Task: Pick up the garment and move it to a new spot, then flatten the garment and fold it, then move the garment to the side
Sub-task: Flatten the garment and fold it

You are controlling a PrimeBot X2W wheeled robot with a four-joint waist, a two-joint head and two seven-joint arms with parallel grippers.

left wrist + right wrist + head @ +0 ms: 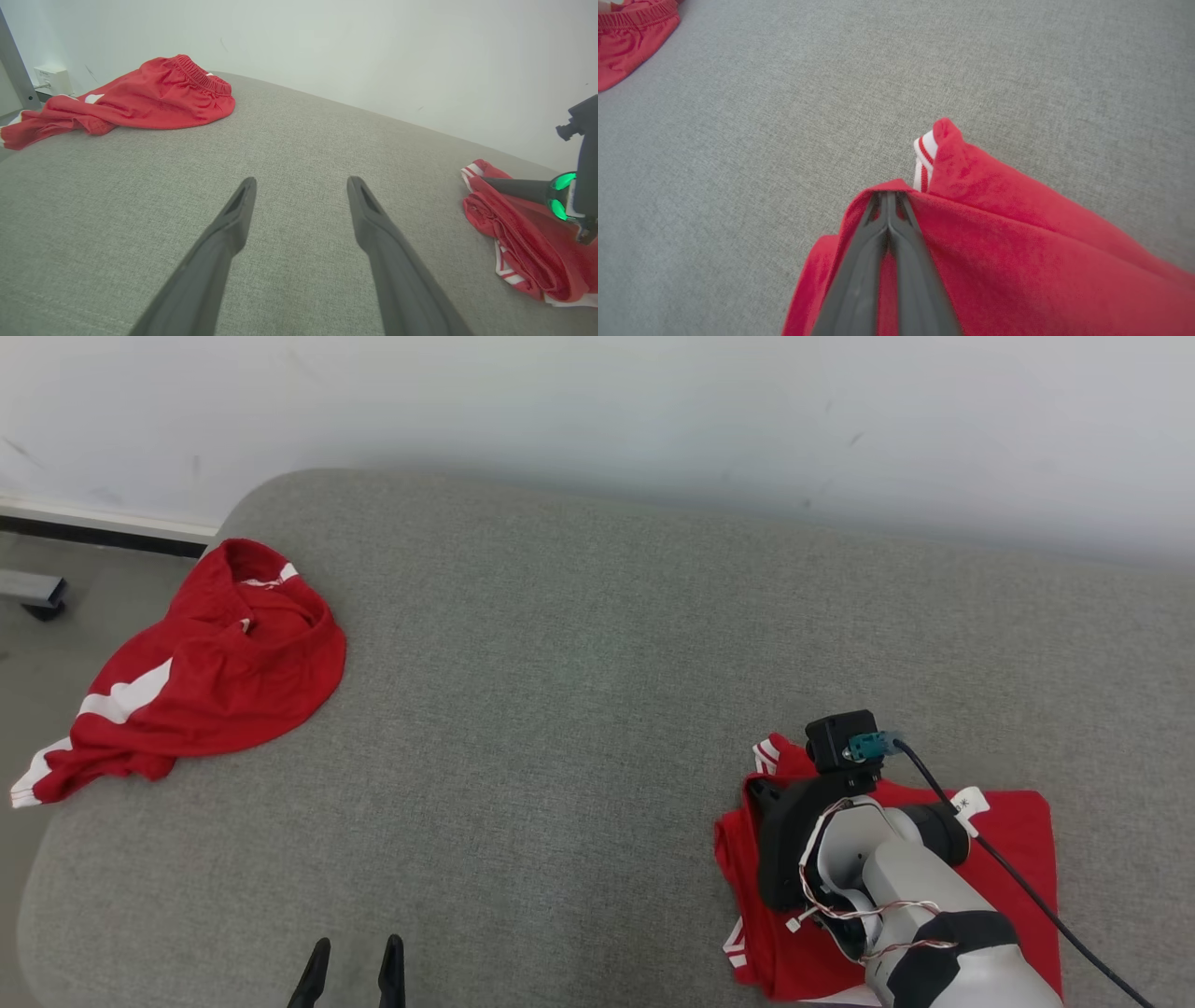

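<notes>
The garment (1013, 831) is red with white-striped trim and lies folded at the right of the grey padded surface (579, 691). My right gripper (888, 195) is shut on its left folded edge, and the cloth peaks around the fingertips. In the left wrist view the garment (518, 233) shows at the right, with the right gripper (483, 179) reaching level over its top. My left gripper (353, 959) hovers open and empty low over bare surface at the front, well left of the garment; its fingers (233, 219) stand wide apart.
A second red garment (215, 681), crumpled with a white stripe, lies at the surface's rounded far-left corner, part hanging over the edge. A pale wall (653, 420) runs behind. Floor (37, 644) shows at the left. A black cable (1018, 887) trails from the right wrist.
</notes>
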